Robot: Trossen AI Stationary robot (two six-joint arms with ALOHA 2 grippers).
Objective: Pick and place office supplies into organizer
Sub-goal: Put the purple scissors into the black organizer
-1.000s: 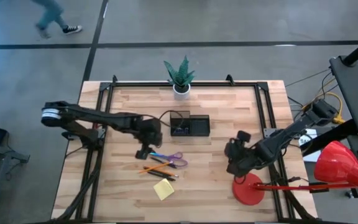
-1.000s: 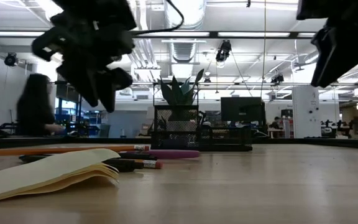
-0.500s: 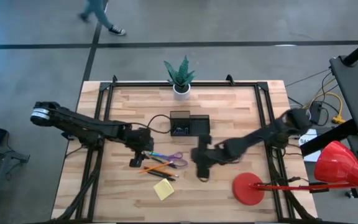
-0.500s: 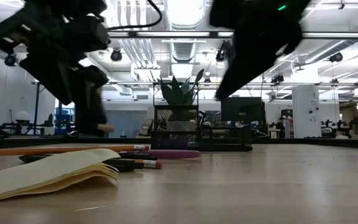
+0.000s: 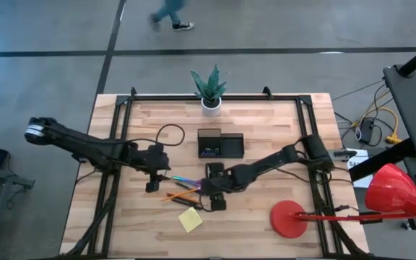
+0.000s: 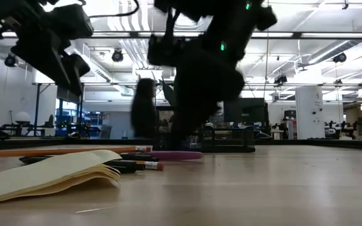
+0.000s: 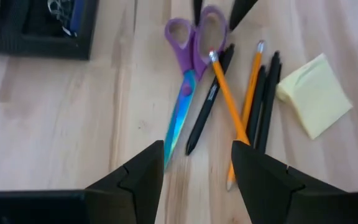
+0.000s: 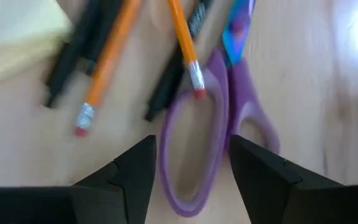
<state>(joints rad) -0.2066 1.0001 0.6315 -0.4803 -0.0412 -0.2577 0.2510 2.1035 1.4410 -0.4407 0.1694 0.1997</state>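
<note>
Purple-handled scissors (image 7: pixel 191 68) with iridescent blue blades, orange pencils (image 7: pixel 229 106), black pens (image 7: pixel 205 106), yellow sticky-note pad (image 7: pixel 316 94).

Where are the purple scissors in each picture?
High view: the purple scissors lie mid-table, partly under the right gripper.
Low view: only a purple handle shows, flat on the table behind the pencils.
Left wrist view: scissors at upper centre, handles farthest away.
Right wrist view: handles fill the centre, close up.
Shared landmark: the yellow sticky-note pad beside the pencils.
</note>
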